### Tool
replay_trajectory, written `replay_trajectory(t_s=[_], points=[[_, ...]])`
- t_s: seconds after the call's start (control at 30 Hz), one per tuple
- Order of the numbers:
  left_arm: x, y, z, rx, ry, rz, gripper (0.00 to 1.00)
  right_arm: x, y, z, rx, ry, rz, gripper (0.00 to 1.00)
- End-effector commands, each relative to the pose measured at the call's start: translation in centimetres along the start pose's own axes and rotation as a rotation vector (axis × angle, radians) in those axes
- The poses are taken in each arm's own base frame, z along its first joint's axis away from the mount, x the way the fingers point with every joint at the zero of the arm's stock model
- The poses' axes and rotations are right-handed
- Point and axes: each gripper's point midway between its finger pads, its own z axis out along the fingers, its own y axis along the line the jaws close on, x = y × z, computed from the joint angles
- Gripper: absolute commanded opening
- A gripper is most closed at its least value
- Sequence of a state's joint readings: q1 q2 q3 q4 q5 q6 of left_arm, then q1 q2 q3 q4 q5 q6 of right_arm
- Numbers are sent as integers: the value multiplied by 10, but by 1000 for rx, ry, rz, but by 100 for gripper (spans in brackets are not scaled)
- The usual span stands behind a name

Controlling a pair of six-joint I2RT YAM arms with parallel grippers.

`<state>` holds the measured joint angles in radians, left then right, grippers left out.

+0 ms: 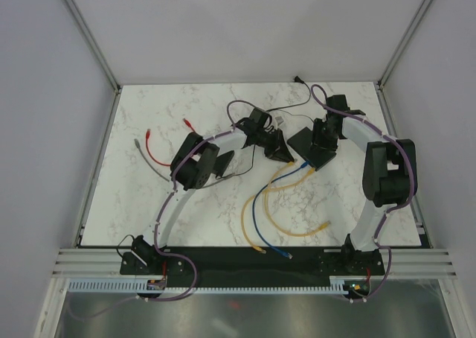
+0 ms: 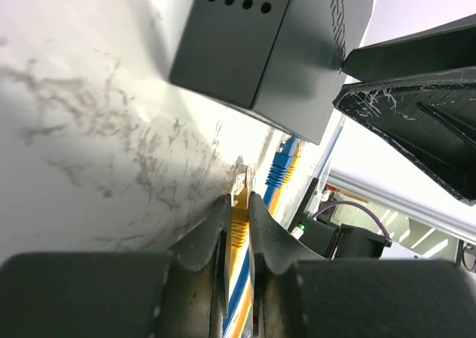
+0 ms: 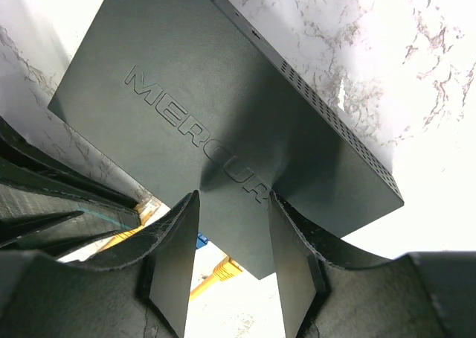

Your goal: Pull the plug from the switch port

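The table (image 1: 149,211) has a white marble-pattern top, and a flat black switch (image 1: 301,140) lies on its far right part. A yellow cable (image 1: 244,219), held unplugged in the left gripper, and a blue cable (image 1: 253,211) and a second yellow cable (image 1: 297,234) from the switch run across the top toward the near edge. A red cable (image 1: 155,153) and a grey cable (image 1: 148,164) lie loose, close together, on the left part.

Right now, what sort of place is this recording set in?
Probably a robot test cell: a marble-patterned tabletop enclosed by plain white panels on aluminium framing, with a network switch and loose patch cables.
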<state>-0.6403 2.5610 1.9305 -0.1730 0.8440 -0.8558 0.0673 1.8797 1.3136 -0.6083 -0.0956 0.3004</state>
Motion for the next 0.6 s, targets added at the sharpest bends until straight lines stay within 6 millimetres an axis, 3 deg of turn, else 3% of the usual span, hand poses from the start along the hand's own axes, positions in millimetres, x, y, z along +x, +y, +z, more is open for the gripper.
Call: replay_trajectory(t_s=[0.0,0.07,0.17,0.27,0.3,0.33,0.4,0.43,0.5,0.53,0.57], points=[[-12,-12,-19,-20,-65,39,2,36,-24,28,87,126,3,51],[-15,-23,-28,-16,-83,59,2,36,-24,29,86,129,2,51],[-13,-62,-54,5,-116,114,2,36,-23,31,81,134,2,51],[-8,-86,-74,11,-142,160,2,38,-22,34,76,145,2,52],[-2,-85,-79,-4,-139,158,2,38,-23,35,75,145,4,51],[0,-107,-94,10,-167,211,2,38,-23,35,75,147,4,51],[12,-115,-108,-13,-161,257,2,38,-23,35,76,147,2,51],[15,-129,-123,-19,-190,294,2,37,-23,34,75,144,-1,51],[27,-128,-136,-50,-193,339,2,38,-23,33,77,145,-1,51],[34,-142,-154,-61,-224,365,2,38,-23,33,76,143,2,51],[42,-138,-159,-71,-219,361,2,38,-22,32,74,143,1,52]])
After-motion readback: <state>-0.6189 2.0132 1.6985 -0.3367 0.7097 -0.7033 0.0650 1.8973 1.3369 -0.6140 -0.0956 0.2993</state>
